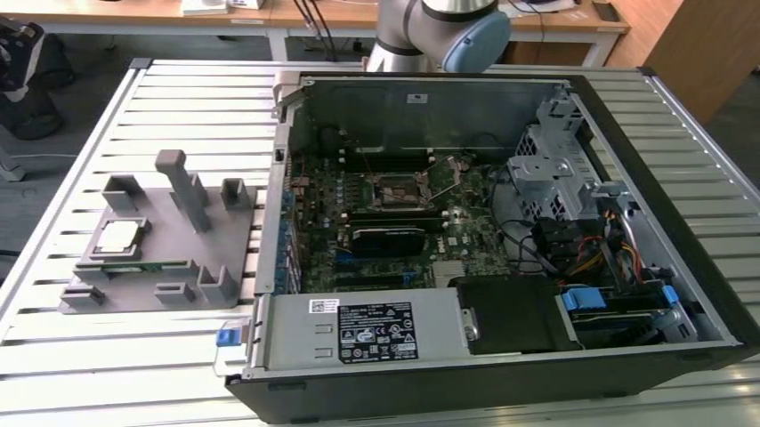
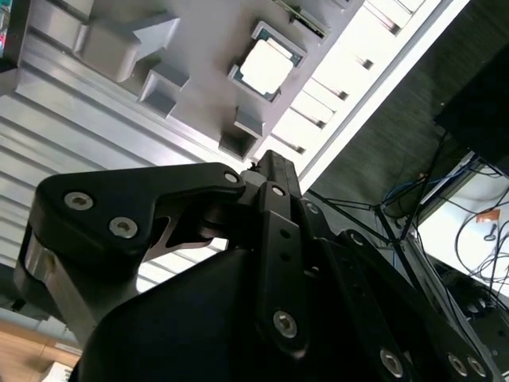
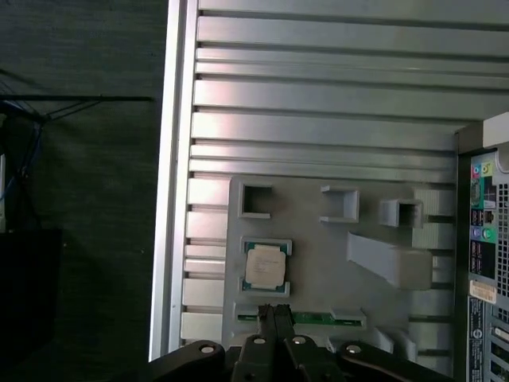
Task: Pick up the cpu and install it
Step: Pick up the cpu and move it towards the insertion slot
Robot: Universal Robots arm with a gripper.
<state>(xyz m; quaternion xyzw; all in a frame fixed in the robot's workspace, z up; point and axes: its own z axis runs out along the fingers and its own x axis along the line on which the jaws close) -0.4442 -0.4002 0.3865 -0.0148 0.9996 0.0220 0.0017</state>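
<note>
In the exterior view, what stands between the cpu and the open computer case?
In the exterior view, upright posts of the grey holder rise between the cpu and the computer case.

light: bright, even | glare: table slats [image 2: 374, 48] washed white | case interior [image 1: 416, 116] shadowed

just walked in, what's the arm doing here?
A robot arm is set up to put a cpu into the open computer case. Nothing has been picked up yet. The cpu sits in its pocket on the grey holder, which lies on the slatted table beside the case. In the first wrist view the gripper hangs above the holder, shut and empty, clear of the cpu. The socket on the board looks empty.
</note>
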